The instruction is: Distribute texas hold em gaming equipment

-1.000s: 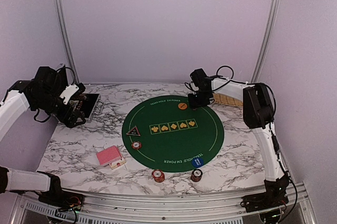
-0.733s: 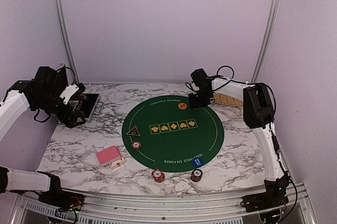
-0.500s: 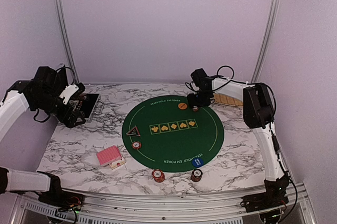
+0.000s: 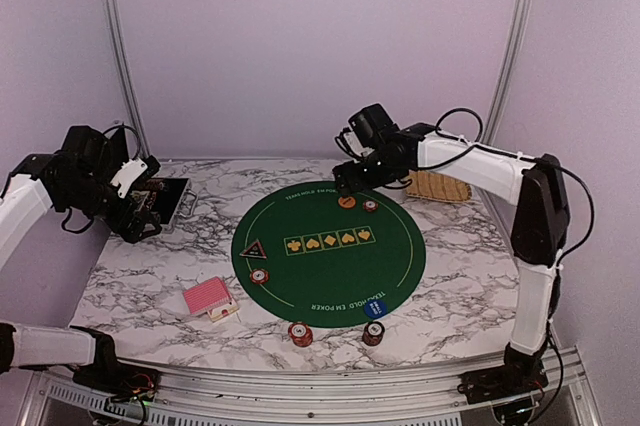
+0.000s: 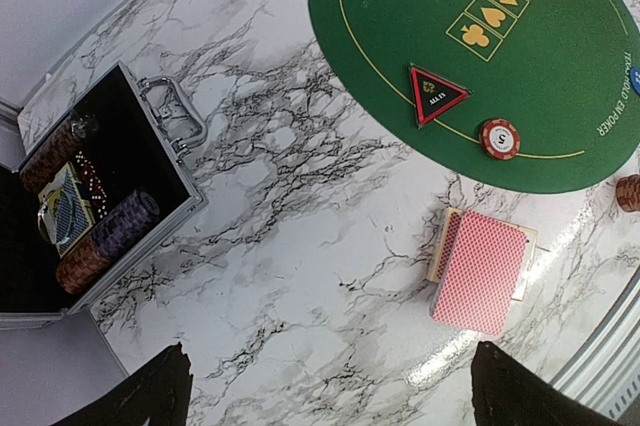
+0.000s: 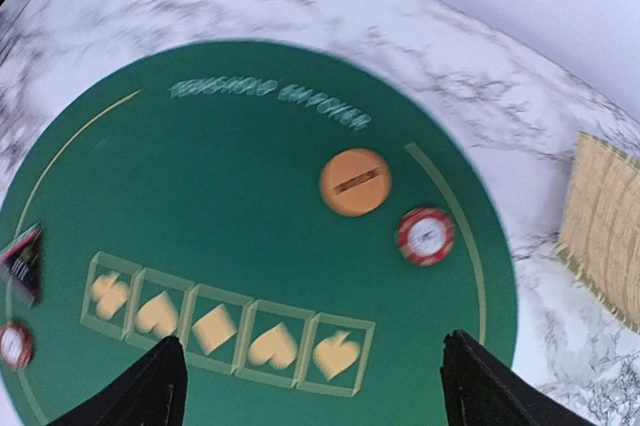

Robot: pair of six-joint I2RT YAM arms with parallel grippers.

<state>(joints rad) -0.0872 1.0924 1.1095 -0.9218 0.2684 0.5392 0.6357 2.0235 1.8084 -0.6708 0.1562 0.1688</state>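
Observation:
On the green mat (image 4: 330, 256), a red-and-white poker chip (image 4: 370, 206) (image 6: 425, 235) lies just right of the orange disc (image 4: 346, 202) (image 6: 355, 182). My right gripper (image 4: 348, 180) (image 6: 310, 386) hovers above the mat's far edge, open and holding nothing. The black triangular marker (image 4: 250, 248) (image 5: 436, 96) and another chip (image 4: 259, 276) (image 5: 499, 138) sit at the mat's left rim. The blue disc (image 4: 376, 307) lies at the near rim. The red-backed playing cards (image 4: 208, 297) (image 5: 480, 271) rest on the marble. My left gripper (image 4: 140, 214) (image 5: 330, 396) is open beside the case.
The open black-and-silver case (image 4: 168, 201) (image 5: 150, 166) at the far left holds chip stacks and cards. A tan woven tray (image 4: 437, 186) (image 6: 600, 226) lies at the far right. Two chip stacks (image 4: 299, 332) (image 4: 373, 333) stand near the front edge.
My right gripper has opened, left a chip on the mat beside the orange disc, and risen up and to the left. The left arm has not moved.

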